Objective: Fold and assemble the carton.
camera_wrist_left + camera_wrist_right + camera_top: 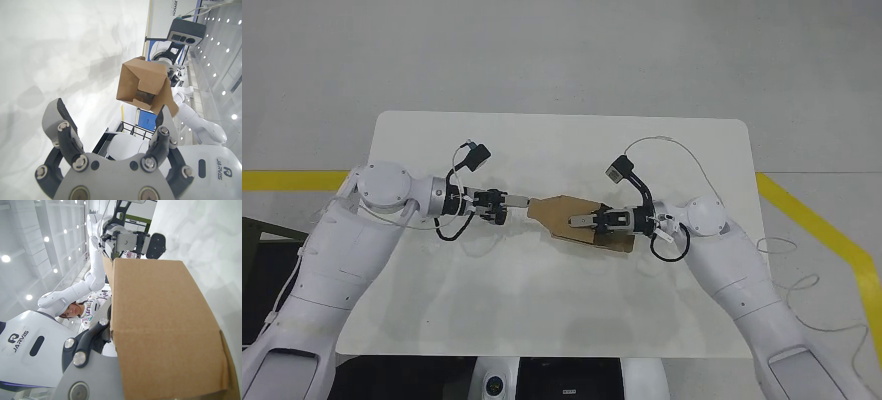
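Observation:
The brown carton [577, 220] is held above the middle of the white table [562, 150], partly formed into a tube with loose end flaps. My right gripper [587, 218] is shut on one carton wall; one of its fingers [94, 332] shows beside the carton [166, 323] and the other is hidden behind the cardboard. My left gripper [518, 203] stands open at the carton's other end. In the left wrist view the left gripper [111, 108] faces the carton's open end [143, 83], and a hanging flap [168, 102] lies right at one fingertip.
Bare white tabletop lies all around the carton. Yellow floor tape [282, 180] runs past both sides of the table. The left arm's wrist camera [477, 155] and the right arm's wrist camera [618, 168] stick up above the grippers.

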You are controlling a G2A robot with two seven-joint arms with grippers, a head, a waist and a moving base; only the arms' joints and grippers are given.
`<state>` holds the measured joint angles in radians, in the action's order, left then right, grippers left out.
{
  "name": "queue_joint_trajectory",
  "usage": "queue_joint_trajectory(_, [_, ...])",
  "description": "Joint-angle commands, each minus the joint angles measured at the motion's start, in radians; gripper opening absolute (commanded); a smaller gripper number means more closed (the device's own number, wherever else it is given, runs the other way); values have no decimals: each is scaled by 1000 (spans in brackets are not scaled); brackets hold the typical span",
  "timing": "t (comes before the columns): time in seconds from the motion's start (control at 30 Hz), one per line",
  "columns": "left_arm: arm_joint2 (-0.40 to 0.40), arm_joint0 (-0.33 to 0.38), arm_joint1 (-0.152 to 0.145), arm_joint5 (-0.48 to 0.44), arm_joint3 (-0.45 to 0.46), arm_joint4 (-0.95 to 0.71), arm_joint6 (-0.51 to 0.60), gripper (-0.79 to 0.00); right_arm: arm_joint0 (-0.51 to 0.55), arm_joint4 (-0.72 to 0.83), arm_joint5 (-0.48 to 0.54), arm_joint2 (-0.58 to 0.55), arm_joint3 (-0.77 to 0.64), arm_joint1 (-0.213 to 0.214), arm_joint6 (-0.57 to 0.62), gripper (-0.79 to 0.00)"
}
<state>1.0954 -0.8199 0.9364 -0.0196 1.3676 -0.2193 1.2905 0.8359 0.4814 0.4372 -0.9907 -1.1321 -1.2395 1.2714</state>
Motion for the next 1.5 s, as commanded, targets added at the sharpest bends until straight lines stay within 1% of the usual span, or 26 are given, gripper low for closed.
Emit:
queue_joint_trajectory(0.0, [16, -8, -5, 4, 11, -1, 0, 0, 8, -16, -15, -5, -9, 4, -9, -785])
queue_joint_trajectory(0.23, [55, -37, -16, 13, 94, -8, -4, 0, 26, -67, -61, -13, -40, 12, -43, -785])
queue_joint_trajectory(0.33, [42, -33, -21, 34, 124, 75, 6, 0, 25, -70, -66, -8, -56, 11, -48, -785])
queue_joint_trajectory(0.47, [25, -32, -20, 71, 121, 101, -15, 0, 18, -64, -66, 1, -76, 9, -40, -785])
queue_joint_trajectory(0.57, [15, -25, -19, 82, 114, 110, -10, 0, 16, -58, -69, 6, -87, 8, -35, -785])
queue_joint_trajectory(0.8, [-3, -13, -16, 83, 96, 112, -12, 0, 13, -34, -56, 17, -102, 4, -28, -785])
queue_joint_trajectory(1.07, [-14, -16, -15, 83, 96, 102, -8, 0, -2, -10, -42, 41, -112, -6, -26, -785])
queue_joint_trajectory(1.47, [-25, -15, -13, 64, 97, 87, 0, 0, -44, 34, -7, 79, -64, -27, -30, -785])
